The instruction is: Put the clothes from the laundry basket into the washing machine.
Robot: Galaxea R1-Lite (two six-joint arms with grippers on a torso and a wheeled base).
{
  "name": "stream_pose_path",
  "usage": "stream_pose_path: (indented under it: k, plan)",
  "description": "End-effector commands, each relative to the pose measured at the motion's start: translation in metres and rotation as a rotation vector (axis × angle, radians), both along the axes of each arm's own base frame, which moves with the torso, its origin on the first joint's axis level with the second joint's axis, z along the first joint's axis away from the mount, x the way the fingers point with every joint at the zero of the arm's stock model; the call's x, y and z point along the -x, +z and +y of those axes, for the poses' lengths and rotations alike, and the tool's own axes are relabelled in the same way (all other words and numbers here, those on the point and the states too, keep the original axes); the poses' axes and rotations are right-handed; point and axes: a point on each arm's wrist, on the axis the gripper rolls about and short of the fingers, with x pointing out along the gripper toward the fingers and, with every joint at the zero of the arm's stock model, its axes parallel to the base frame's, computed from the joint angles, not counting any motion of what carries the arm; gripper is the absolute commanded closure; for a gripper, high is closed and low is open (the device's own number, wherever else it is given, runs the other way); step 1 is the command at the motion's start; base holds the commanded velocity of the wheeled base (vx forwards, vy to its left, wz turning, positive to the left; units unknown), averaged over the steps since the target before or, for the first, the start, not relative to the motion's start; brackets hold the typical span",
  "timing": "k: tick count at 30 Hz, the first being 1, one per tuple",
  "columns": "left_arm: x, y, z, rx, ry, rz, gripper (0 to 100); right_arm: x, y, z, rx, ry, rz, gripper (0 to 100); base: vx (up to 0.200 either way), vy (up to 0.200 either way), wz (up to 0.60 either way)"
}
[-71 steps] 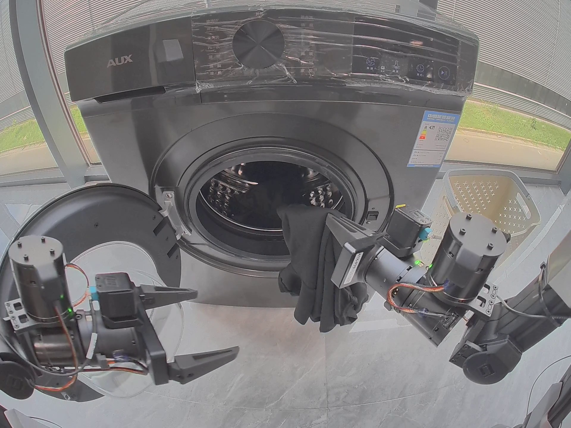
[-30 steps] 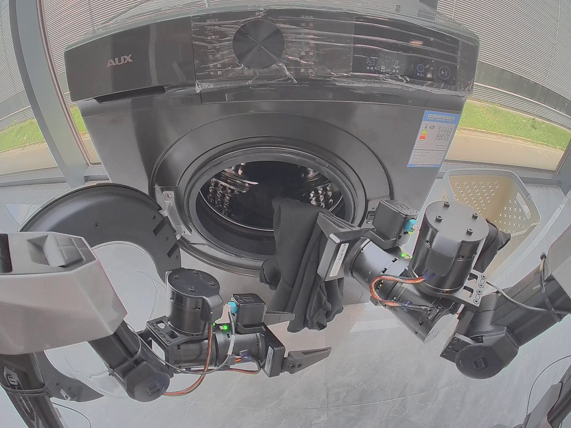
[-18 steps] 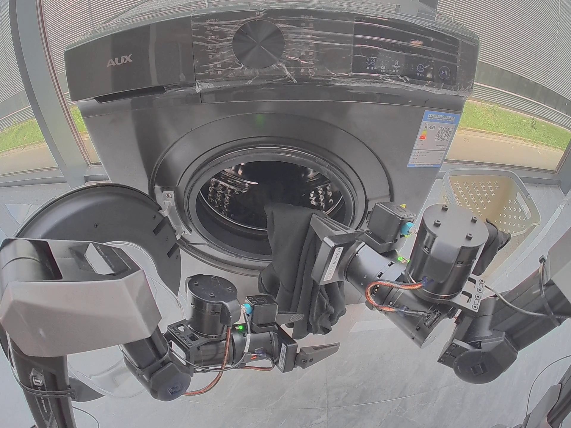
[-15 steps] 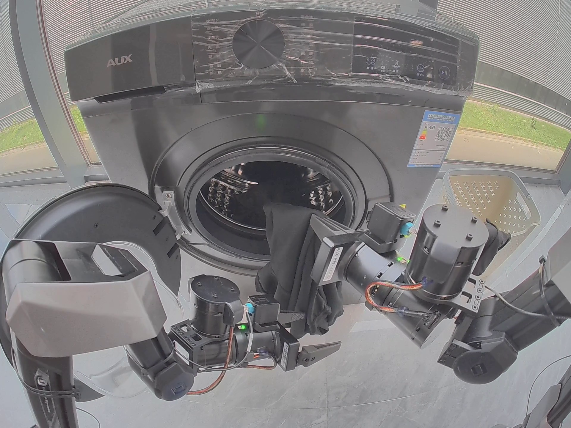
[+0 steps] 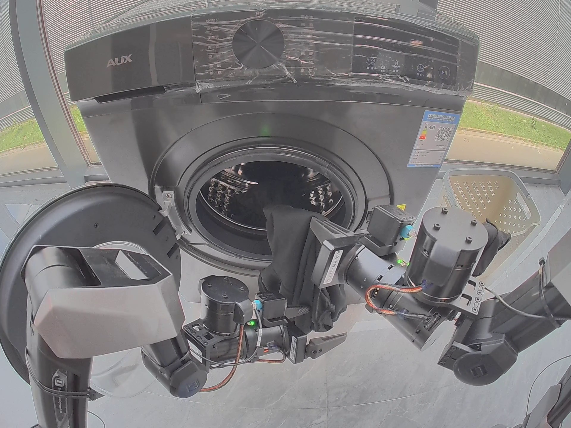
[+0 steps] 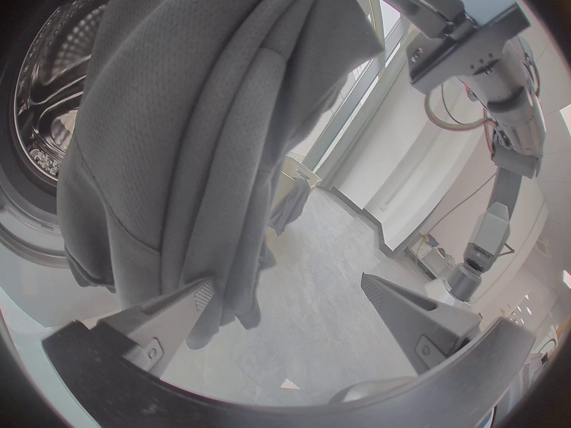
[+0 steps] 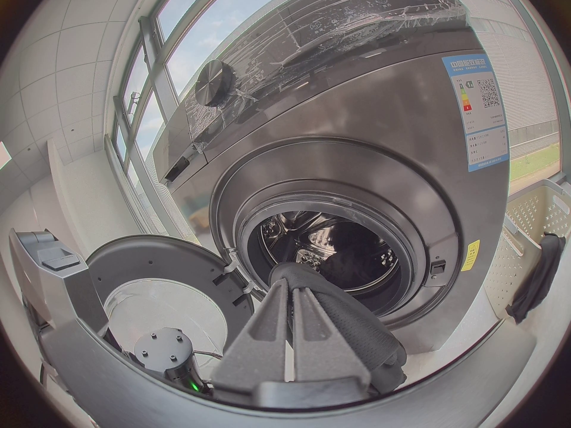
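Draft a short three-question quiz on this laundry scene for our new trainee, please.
1. True or false: the door of the washing machine is shut.
2. What is the right gripper holding?
A. a dark garment
B. a white towel
C. nothing
3. Is the left gripper, low beside the hanging cloth, open or shut?

Key:
1. False. The door is swung wide open, and the drum shows.
2. A. The fingers are closed on it at the drum's mouth.
3. Open.
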Motion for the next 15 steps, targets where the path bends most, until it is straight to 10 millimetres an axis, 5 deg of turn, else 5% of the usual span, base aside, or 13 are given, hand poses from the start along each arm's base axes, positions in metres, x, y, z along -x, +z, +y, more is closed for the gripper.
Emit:
stream_pose_path:
  k: [1,13,14,15]
  plan:
    - [-0.005,0.003,-0.004,0.015,0.026,-0.018,0,-0.001,-0.002,0.001,0.002,0.001,0.005,100,0.0,0.0,0.0]
    - [-0.02,-0.002,-0.011,0.013,0.116,-0.052,0,0.002,-0.001,0.002,-0.007,-0.016,-0.001,100,0.0,0.0,0.0]
    - [-0.021,-0.003,-0.012,0.012,0.126,-0.058,100,0.003,-0.001,0.003,-0.007,-0.015,-0.001,100,0.0,0.0,0.0]
    - [-0.023,-0.003,-0.013,0.014,0.132,-0.062,100,0.003,-0.001,0.003,-0.007,-0.013,-0.001,100,0.0,0.0,0.0]
